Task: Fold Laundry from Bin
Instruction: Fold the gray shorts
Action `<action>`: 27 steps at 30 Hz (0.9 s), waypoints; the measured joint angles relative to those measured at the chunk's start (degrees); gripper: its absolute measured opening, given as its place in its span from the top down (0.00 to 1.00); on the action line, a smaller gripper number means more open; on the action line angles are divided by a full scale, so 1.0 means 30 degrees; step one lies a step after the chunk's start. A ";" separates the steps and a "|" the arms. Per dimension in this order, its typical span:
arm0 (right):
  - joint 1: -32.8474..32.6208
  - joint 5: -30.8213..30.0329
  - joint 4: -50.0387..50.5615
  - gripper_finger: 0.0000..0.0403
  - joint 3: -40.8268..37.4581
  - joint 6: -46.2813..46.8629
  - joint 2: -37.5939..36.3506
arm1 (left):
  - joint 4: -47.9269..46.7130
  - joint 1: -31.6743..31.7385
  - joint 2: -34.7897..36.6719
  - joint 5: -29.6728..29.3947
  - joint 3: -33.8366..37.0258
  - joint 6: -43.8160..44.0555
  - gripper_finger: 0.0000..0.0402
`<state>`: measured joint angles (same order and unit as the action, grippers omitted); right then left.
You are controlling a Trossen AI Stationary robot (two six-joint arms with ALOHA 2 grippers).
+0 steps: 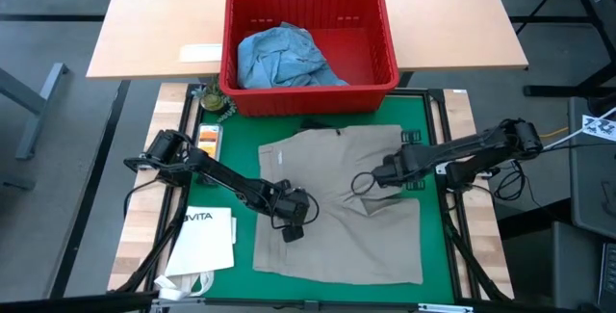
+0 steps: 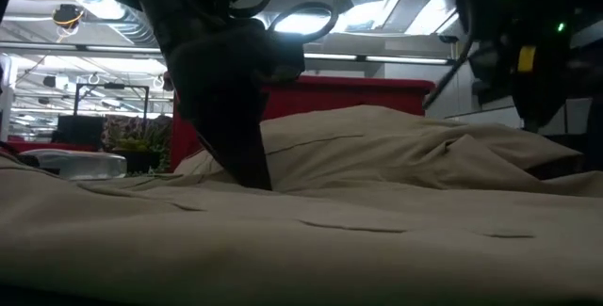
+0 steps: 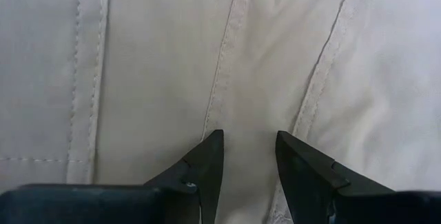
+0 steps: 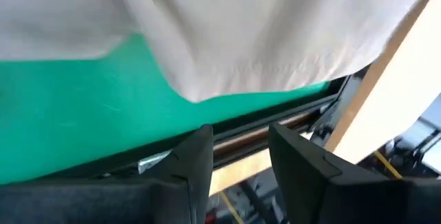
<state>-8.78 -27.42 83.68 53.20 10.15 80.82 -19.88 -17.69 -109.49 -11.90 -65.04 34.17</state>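
A khaki-tan garment (image 1: 337, 207) lies spread on the green mat (image 1: 435, 125), with a raised fold (image 2: 415, 132) across its middle. My left gripper (image 1: 292, 224) stands open on the garment's left half, with stitched seams (image 3: 224, 52) between its tips. My right gripper (image 1: 385, 173) hovers open over the garment's right half and holds nothing. Its wrist view shows the garment's edge (image 4: 207, 79) and bare mat. The red bin (image 1: 310, 51) stands past the mat's far edge, with light blue denim (image 1: 284, 58) inside it. My left gripper comes down slanting from the table's left. Its open fingertips (image 2: 247, 176) meet the garment's top layer (image 3: 248, 114) and nothing is pinched between them. The cloth lies flat on the mat there.
A white paper bag printed VITA (image 1: 207, 231) lies on the mat's near left corner. Small items (image 1: 212, 101) sit at the mat's far left corner. The bin stands on a light wooden desk (image 1: 154, 24) beyond the mat. A black frame (image 4: 275, 117) borders the mat.
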 joint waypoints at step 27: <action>-0.7262 0.5879 -0.7639 0.65 -0.3485 0.6189 0.0539 | 0.0197 0.0007 0.0022 -0.0203 0.0000 0.0087 0.68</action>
<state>-30.57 -9.78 60.76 42.74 28.72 82.43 -19.29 -17.67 -109.43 -12.51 -65.04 34.44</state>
